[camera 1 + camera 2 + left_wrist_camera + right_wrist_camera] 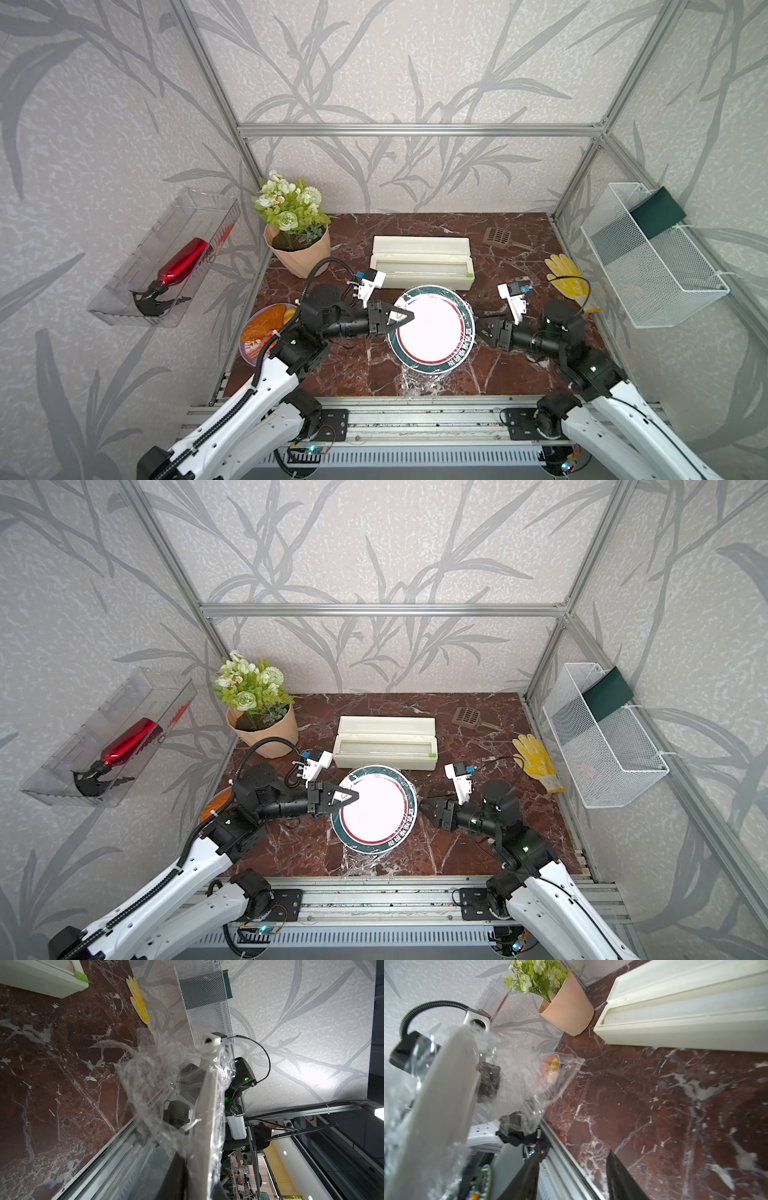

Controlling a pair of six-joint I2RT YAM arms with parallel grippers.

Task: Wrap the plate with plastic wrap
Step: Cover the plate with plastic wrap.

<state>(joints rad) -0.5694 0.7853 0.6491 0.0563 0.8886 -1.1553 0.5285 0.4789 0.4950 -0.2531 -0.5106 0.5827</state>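
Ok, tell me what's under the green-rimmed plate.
Crinkled plastic wrap hangs loose beneath the plate, held raised by the left gripper, above the marble table. From above the plate hides most of it.

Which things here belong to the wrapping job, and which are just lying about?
In use: round white green-rimmed plate; clear crinkly plastic wrap; cream-white dispenser box; left gripper pinching the plate's rim; right gripper, open beside it.
Lying about: potted green-white flowers; yellow glove; brown slotted scoop; purple plate of pastries; red spray bottle; white mesh basket.
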